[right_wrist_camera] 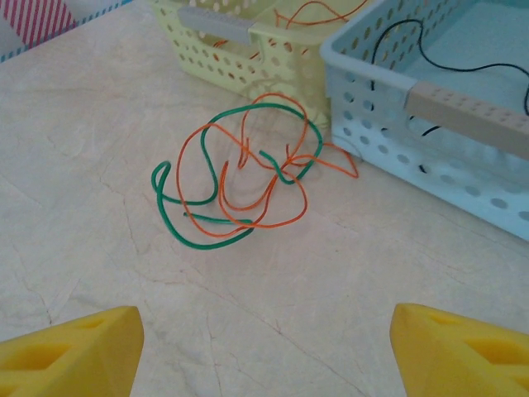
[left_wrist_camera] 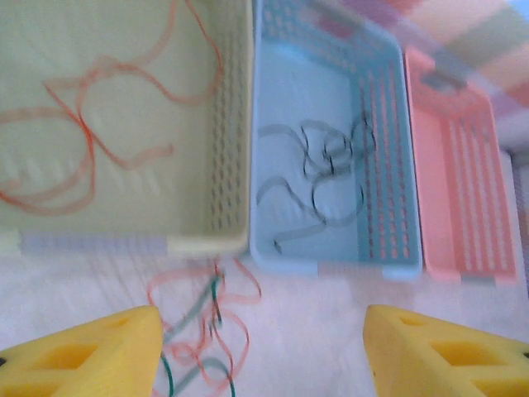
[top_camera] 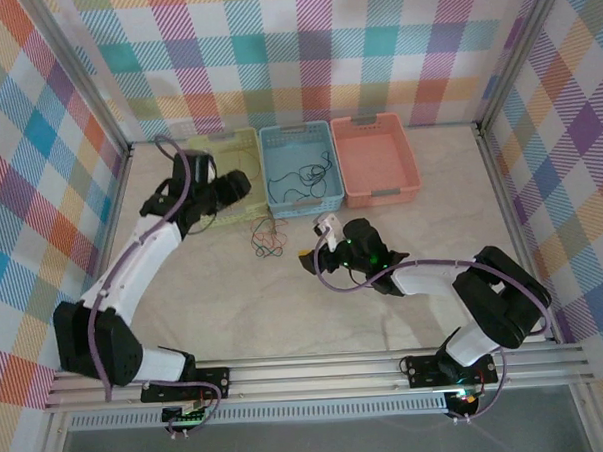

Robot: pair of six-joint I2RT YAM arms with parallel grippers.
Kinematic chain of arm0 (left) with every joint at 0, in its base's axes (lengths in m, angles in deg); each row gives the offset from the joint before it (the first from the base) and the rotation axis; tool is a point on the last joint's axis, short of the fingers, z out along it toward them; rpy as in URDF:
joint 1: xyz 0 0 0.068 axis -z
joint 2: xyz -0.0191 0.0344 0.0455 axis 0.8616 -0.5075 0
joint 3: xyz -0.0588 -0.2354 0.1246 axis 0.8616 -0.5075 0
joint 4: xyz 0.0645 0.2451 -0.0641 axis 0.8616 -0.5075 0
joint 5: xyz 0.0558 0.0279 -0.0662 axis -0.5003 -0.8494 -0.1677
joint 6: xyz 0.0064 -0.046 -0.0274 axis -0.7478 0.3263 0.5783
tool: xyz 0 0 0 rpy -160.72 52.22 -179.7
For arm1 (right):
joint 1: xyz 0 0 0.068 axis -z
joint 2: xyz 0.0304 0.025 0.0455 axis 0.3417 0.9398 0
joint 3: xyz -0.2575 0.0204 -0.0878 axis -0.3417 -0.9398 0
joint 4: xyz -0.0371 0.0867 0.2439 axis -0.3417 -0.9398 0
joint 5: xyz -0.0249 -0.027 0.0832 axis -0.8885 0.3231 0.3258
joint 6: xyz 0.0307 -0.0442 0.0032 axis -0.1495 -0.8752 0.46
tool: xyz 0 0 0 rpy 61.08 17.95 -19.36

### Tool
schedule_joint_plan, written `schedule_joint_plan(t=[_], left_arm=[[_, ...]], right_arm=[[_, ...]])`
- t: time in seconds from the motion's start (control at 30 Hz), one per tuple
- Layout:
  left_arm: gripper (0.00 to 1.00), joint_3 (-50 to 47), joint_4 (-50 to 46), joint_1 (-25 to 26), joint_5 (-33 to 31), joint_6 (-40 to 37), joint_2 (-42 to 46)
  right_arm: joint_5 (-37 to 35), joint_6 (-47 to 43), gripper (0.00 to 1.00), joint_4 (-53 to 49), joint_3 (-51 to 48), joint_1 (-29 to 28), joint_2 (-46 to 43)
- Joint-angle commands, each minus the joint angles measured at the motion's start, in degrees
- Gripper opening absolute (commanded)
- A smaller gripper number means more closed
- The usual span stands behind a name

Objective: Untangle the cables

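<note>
The orange-and-green tangle [right_wrist_camera: 240, 169] lay on the tabletop [right_wrist_camera: 91, 132], just before the yellow basket [left_wrist_camera: 231, 124] and blue basket [left_wrist_camera: 388, 149] at the far edge. Sorting by colour, it seemed: an orange cable [left_wrist_camera: 91, 141] in yellow, a black cable [left_wrist_camera: 326, 165] in blue. The left claw [left_wrist_camera: 260, 331] gaped partway and the right claw [right_wrist_camera: 264, 327] wide, both empty, pointing at the knot.

Three baskets stood side by side along the back of the table [top_camera: 235, 309]: the left basket [top_camera: 222, 135], the middle basket [top_camera: 266, 167] and the right basket [top_camera: 374, 163]. A loose cable [left_wrist_camera: 89, 145] lay in the left basket, and other cables [left_wrist_camera: 331, 153] in the middle basket. A tangle of cables [top_camera: 267, 237] lay on the table just before the join of the left and middle baskets.
</note>
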Motion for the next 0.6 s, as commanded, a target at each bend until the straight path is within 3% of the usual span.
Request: schedule_joint_plan(t=[0.0,0.2,0.57], left_arm=[[0.66,-8.45,-1.28,1.73,2.15,1.64,1.34],[0.63,-12.15,-2.17,5.96,2.03,0.64,-4.41],[0.61,-8.29,-1.54,8.14,4.42,0.18,-16.16]], right_arm=[[-2.00,2.33,0.78,2.70,-1.14,0.85,-2.09],[-2.55,2.89,0.77,2.47,-1.32,1.32,-2.32],[-2.50,2.88,0.77,2.29,-1.49,1.44,-2.60]])
